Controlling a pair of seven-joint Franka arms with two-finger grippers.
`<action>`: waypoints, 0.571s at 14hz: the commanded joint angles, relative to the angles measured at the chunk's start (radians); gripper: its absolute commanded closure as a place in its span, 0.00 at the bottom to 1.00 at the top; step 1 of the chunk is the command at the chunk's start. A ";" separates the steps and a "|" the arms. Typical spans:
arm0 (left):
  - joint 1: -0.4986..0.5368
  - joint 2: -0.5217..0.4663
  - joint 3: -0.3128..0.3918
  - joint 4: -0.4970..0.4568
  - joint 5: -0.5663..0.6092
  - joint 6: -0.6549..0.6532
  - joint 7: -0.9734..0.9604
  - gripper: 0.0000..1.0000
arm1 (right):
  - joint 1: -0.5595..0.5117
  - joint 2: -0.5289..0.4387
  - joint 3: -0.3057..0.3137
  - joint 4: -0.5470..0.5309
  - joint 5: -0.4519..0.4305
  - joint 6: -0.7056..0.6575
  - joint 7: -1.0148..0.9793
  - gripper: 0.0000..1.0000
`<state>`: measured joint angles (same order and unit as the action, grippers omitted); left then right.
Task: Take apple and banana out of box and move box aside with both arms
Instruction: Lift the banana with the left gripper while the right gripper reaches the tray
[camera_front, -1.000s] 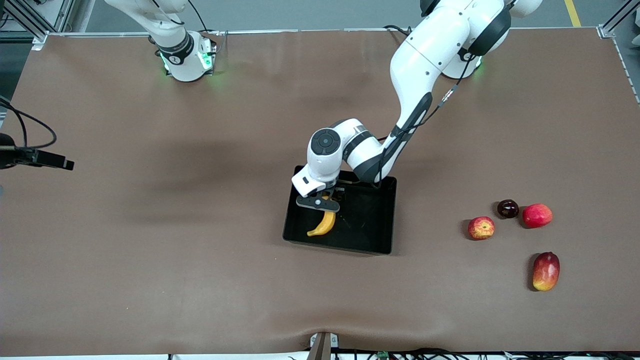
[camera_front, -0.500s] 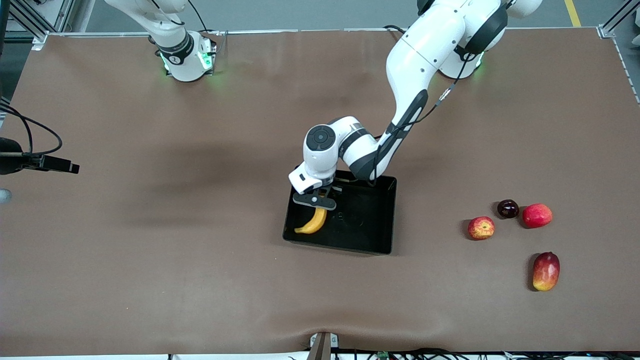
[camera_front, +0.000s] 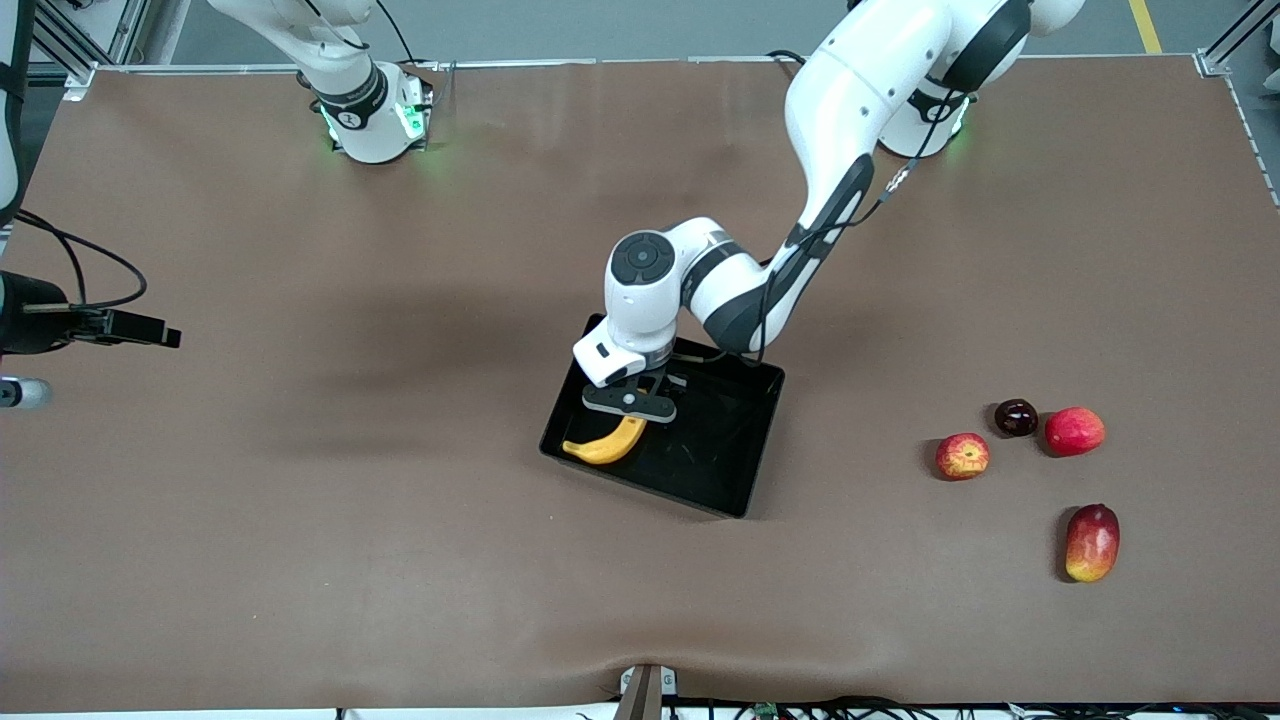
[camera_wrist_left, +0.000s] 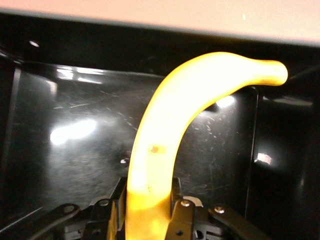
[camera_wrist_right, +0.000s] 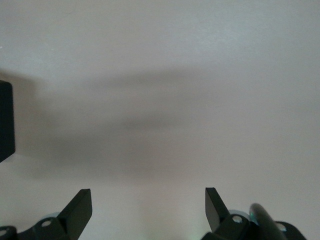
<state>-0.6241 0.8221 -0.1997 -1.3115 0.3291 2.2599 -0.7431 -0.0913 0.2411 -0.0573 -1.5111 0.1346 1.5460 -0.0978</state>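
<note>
Right gripper (camera_wrist_right: 148, 210) — I log its two dark fingertips (camera_wrist_right: 78, 209) set wide apart, nothing between them, over bare pale table (camera_wrist_right: 165, 75) — soft shadows; black object (camera_wrist_right: 6, 120) at the frame edge.

A glossy black box (camera_front: 700, 465), shallow and rectangular with upright walls, sits skewed near the middle of the table. Inside it, a long curved yellow banana (camera_front: 606, 446) lies toward the right arm's end, one end clamped in the left hand (camera_front: 631, 405). A small red, yellow-streaked apple (camera_front: 962, 456) rests on the table toward the left arm's end, well apart from the box.
</note>
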 joint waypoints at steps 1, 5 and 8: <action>0.010 -0.078 0.003 -0.020 0.016 -0.065 -0.001 1.00 | 0.068 0.029 -0.004 0.044 0.013 -0.007 -0.043 0.00; 0.098 -0.184 -0.004 -0.032 0.010 -0.166 0.002 1.00 | 0.182 0.040 -0.004 0.049 0.017 0.032 0.100 0.00; 0.210 -0.218 -0.009 -0.035 -0.022 -0.200 0.079 1.00 | 0.252 0.069 -0.004 0.043 0.023 0.066 0.191 0.00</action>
<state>-0.4843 0.6429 -0.1947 -1.3118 0.3274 2.0739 -0.7118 0.1260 0.2743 -0.0519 -1.4953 0.1381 1.6004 0.0420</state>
